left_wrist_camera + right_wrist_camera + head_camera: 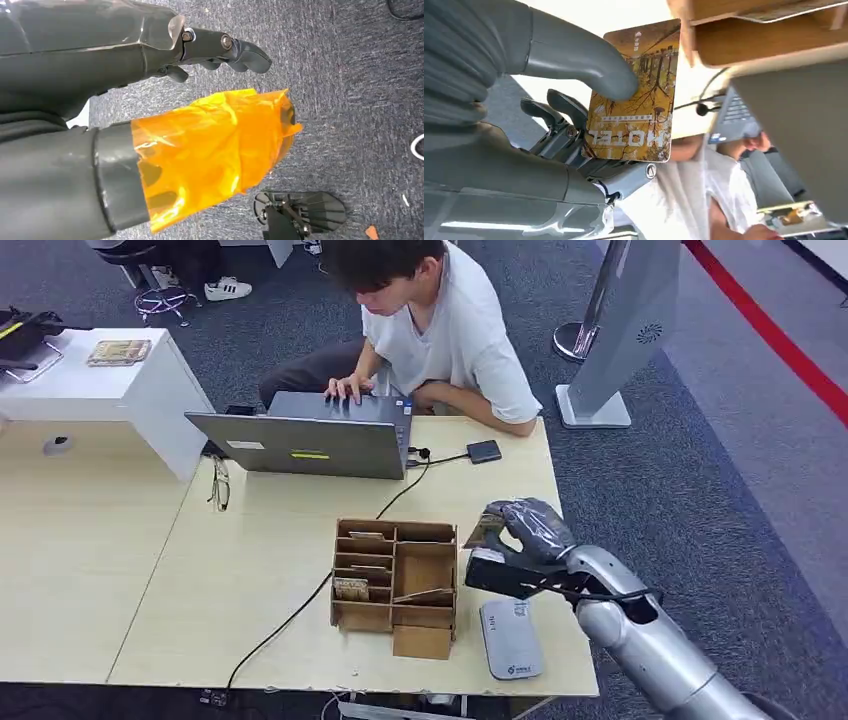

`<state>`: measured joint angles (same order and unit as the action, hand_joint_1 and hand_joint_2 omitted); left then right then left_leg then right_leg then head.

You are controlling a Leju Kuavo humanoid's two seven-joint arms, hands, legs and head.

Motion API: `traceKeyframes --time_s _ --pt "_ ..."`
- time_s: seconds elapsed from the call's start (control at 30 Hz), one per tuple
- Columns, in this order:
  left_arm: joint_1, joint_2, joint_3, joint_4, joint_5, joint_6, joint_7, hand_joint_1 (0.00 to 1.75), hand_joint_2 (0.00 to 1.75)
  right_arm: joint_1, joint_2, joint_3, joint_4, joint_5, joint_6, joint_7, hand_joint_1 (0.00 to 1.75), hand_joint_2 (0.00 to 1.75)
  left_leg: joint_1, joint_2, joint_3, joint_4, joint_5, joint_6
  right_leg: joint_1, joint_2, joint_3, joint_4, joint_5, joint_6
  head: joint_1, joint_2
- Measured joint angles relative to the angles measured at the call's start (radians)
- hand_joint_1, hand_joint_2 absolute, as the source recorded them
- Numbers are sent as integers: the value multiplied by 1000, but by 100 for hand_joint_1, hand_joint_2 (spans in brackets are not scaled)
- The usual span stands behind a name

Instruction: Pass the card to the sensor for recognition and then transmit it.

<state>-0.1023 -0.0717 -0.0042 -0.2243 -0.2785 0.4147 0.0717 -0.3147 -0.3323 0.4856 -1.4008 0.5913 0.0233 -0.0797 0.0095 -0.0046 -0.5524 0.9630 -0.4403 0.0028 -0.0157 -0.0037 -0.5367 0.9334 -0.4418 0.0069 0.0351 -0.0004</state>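
Head view: my right hand (520, 535) hovers beside the cardboard organizer (396, 585) and above the grey sensor (510, 638), one of each on the table (250, 570). One card (484, 530) shows at my fingertips.

Left wrist view: my left hand (220, 50) hangs over carpet, fingers extended, holding nothing.

Right wrist view: my thumb (584, 62) presses the single card (636, 95) against the darker fingers (556, 107) behind it. I judge the card light, thin, stiff and glossy, so prone to slipping; the pinch near one edge should leave the face clear for reading.
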Motion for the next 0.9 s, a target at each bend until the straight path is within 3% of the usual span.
traceKeyframes --time_s 0.27,0.43,0.73,0.9 --pt "4 0 9 0 -3 1 -6 0 0 -11 -90 -18 13 -39 40 -8 175 175 0 0 0 0 0 0 0 0 0 0 0 0 0 0" --pt "7 1 18 0 -7 1 -13 0 0 -11 -141 -29 14 -109 100 -49 175 175 0 -1 0 0 0 0 0 -1 0 0 0 0 0 0" --pt "8 5 23 0 -27 3 -24 0 0 -11 -335 -29 -14 -351 323 -169 175 175 -1 -1 -1 1 0 1 -1 -1 0 0 1 1 0 0" --pt "6 5 23 0 -33 3 -26 0 0 -18 -433 -28 -40 -407 375 -187 175 175 -1 -1 0 1 0 1 -1 0 0 0 1 1 0 0"
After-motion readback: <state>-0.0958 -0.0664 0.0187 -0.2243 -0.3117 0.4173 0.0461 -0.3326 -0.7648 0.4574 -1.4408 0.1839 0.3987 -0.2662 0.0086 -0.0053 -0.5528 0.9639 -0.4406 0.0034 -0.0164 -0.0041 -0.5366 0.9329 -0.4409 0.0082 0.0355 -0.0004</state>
